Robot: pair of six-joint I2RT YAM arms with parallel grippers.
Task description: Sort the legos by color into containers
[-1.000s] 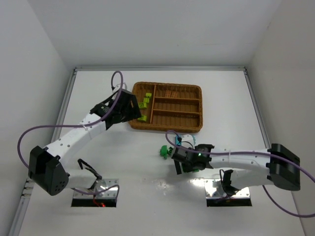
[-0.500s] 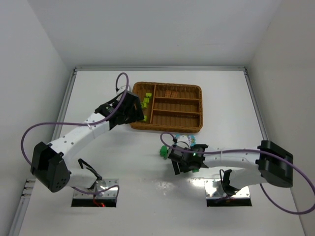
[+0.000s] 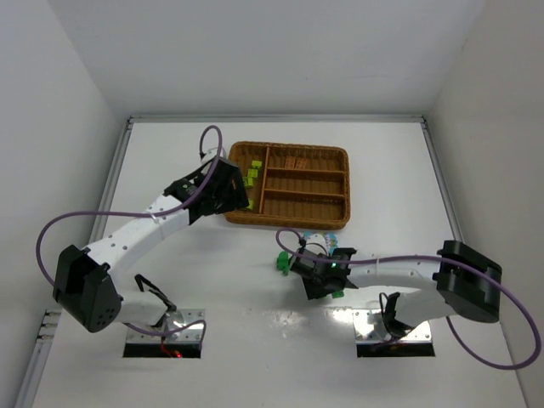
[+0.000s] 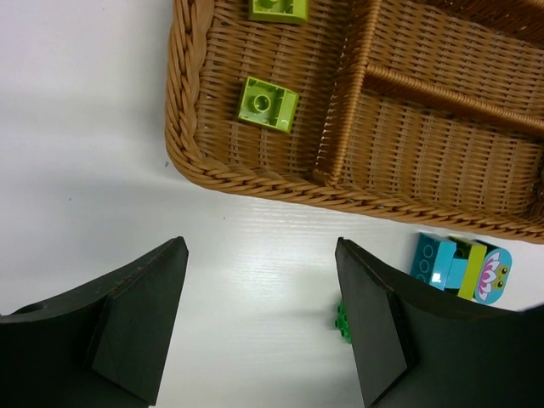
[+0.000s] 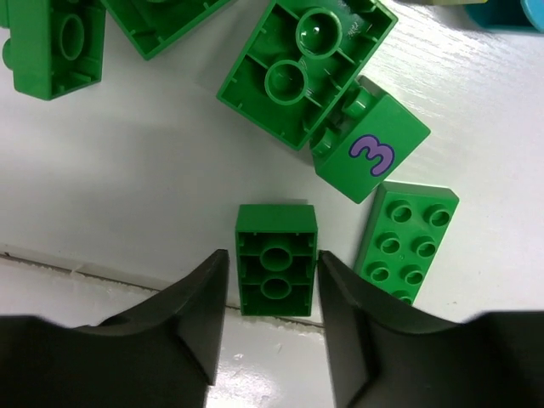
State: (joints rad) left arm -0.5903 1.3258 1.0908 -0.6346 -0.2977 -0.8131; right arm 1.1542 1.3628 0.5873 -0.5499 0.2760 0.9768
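The wicker tray (image 3: 289, 223) holds lime bricks (image 3: 252, 175) in its wide left section and orange-brown bricks (image 3: 295, 161) in the top narrow one. My left gripper (image 3: 240, 201) is open and empty above the table by the tray's near-left corner; in its wrist view (image 4: 259, 255) a lime brick (image 4: 268, 104) lies inside the tray (image 4: 255, 183). My right gripper (image 3: 316, 279) is low over dark green bricks (image 3: 281, 263). In its wrist view (image 5: 272, 268) the open jaws straddle an upside-down green brick (image 5: 276, 259) lying on the table, the right finger touching it, a thin gap at the left.
Cyan bricks (image 3: 327, 241) lie in front of the tray and also show in the left wrist view (image 4: 442, 259). Other green bricks crowd the straddled one: a studded one (image 5: 406, 242), one printed with a purple 3 (image 5: 374, 149) and a large upside-down one (image 5: 306, 68).
My left gripper shifted a little and now covers the tray's near-left corner. My right gripper moved down towards the green bricks.
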